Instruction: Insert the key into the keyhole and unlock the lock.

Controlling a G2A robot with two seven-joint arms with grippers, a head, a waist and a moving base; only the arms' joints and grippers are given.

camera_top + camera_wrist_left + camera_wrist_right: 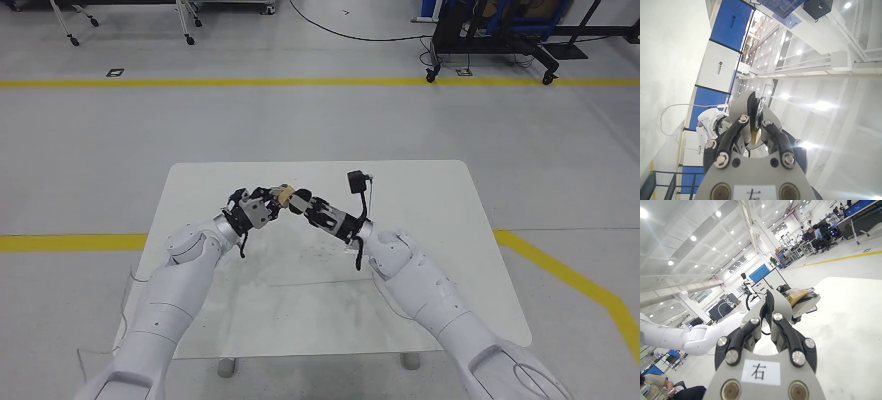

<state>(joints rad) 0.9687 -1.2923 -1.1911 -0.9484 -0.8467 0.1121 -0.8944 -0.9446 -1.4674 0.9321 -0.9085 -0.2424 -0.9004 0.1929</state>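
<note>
Lock [797, 295] is held above the table [440, 260], clamped between the left gripper's [758, 103] fingers. Right gripper [772, 298] fingers are pressed together just beside its brass end; the key cannot be discerned.

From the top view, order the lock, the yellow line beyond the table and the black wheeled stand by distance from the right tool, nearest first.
1. lock: at the tip of the right tool.
2. yellow line: across the floor beyond the table.
3. black wheeled stand: past that line, far right.
</note>
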